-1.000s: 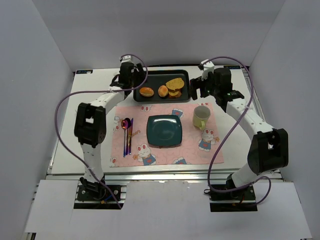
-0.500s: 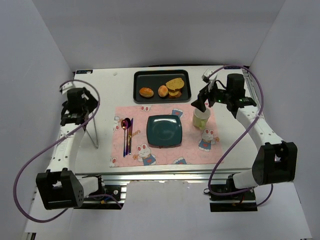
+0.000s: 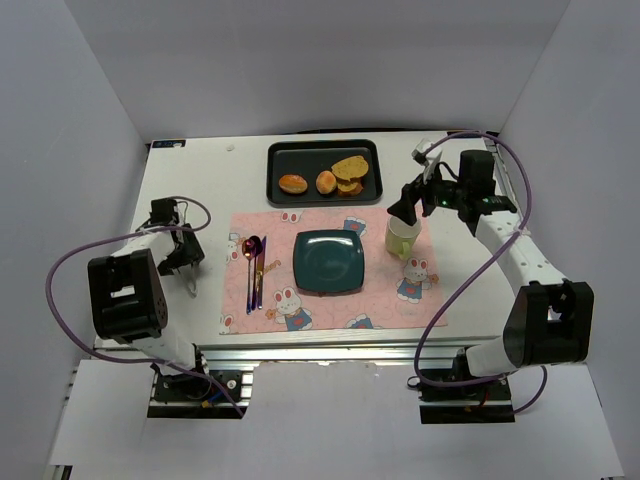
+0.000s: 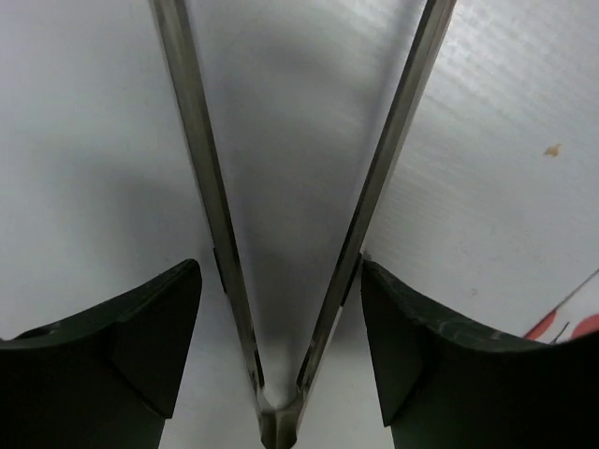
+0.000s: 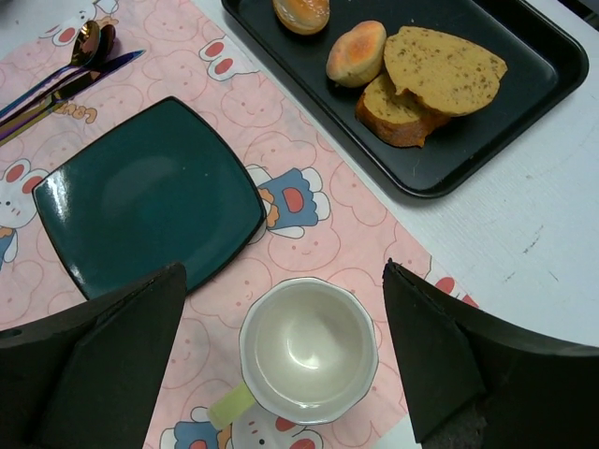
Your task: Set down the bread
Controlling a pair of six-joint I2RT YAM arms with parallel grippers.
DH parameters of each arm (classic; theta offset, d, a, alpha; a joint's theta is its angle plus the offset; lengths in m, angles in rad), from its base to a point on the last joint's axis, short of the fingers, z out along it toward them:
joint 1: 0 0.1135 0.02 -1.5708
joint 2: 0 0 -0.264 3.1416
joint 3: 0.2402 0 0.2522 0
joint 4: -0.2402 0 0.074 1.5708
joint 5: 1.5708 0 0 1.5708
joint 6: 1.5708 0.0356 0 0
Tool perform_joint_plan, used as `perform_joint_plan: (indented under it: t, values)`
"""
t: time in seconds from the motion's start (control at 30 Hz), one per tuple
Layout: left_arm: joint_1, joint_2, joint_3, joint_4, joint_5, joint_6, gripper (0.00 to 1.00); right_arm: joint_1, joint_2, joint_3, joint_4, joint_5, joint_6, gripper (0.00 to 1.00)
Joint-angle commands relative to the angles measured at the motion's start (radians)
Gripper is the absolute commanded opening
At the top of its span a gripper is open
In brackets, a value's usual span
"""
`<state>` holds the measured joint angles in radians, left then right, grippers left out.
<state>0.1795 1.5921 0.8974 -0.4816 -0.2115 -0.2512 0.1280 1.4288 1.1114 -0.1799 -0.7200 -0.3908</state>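
Two bread rolls point(image 3: 293, 184) point(image 3: 326, 182) and bread slices point(image 3: 350, 169) lie in a black tray point(image 3: 322, 155) at the back; the right wrist view shows the slices point(image 5: 440, 70) too. A teal plate point(image 3: 329, 262) sits on the pink placemat. Metal tongs point(image 3: 191, 285) lie on the table at the left. My left gripper point(image 3: 178, 250) is low over them, open, its fingers point(image 4: 140, 346) flanking the tongs' spread arms point(image 4: 379, 187). My right gripper point(image 3: 405, 212) is open and empty above the pale green mug point(image 5: 309, 351).
Spoon and knife point(image 3: 254, 262) lie on the placemat point(image 3: 400, 305) left of the plate. The mug point(image 3: 402, 236) stands right of the plate. White walls close in the table on three sides.
My left arm swung from the tray out to the left and came down over the tongs. My right gripper shifted a little and is now above the mug.
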Motion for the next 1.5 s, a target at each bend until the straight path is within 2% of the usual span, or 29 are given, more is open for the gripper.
perform_joint_plan:
  t: [0.0, 0.13, 0.2, 0.23, 0.37, 0.4, 0.5, 0.57, 0.67, 0.83, 0.97, 1.1, 1.27, 1.47]
  values:
    - [0.020, 0.049, -0.021, 0.112, 0.124, 0.072, 0.73, -0.024, -0.021, -0.008, 0.031, -0.007, 0.029, 0.89]
    - [0.023, 0.022, -0.124, 0.205, 0.130, 0.063, 0.62, -0.048, -0.013, -0.005, 0.046, -0.025, 0.055, 0.89]
    - [0.028, 0.017, -0.146, 0.235, 0.132, 0.063, 0.52, -0.054, -0.007, -0.002, 0.048, -0.030, 0.059, 0.89]
    - [0.035, 0.009, -0.173, 0.259, 0.136, 0.063, 0.35, -0.057, -0.001, 0.008, 0.046, -0.038, 0.061, 0.89]
    - [0.037, -0.043, -0.184, 0.285, 0.170, 0.050, 0.16, -0.064, 0.007, 0.022, 0.045, -0.041, 0.059, 0.89]
    - [0.037, -0.063, -0.172, 0.294, 0.202, 0.041, 0.08, -0.065, 0.009, 0.024, 0.043, -0.041, 0.059, 0.89]
    - [0.011, -0.145, -0.135, 0.357, 0.375, -0.068, 0.00, -0.071, 0.012, 0.028, 0.043, -0.044, 0.061, 0.89]
    - [-0.047, -0.175, -0.097, 0.386, 0.428, -0.156, 0.00, -0.071, 0.015, 0.030, 0.046, -0.044, 0.066, 0.89]
    - [-0.231, -0.173, 0.003, 0.425, 0.509, -0.296, 0.00, -0.073, 0.021, 0.033, 0.057, -0.047, 0.084, 0.89]
    - [-0.353, -0.028, 0.182, 0.465, 0.688, -0.517, 0.00, -0.073, 0.022, 0.036, 0.059, -0.053, 0.096, 0.89]
    - [-0.454, 0.081, 0.293, 0.456, 0.759, -0.623, 0.07, -0.074, 0.016, 0.028, 0.060, -0.050, 0.093, 0.89]
    - [-0.532, 0.161, 0.356, 0.549, 0.801, -0.752, 0.15, -0.079, 0.009, 0.018, 0.066, -0.050, 0.096, 0.89]
    - [-0.584, 0.238, 0.408, 0.587, 0.793, -0.861, 0.22, -0.082, -0.002, 0.002, 0.072, -0.050, 0.098, 0.89]
    - [-0.620, 0.270, 0.463, 0.519, 0.756, -0.869, 0.31, -0.088, -0.008, -0.005, 0.074, -0.050, 0.095, 0.89]
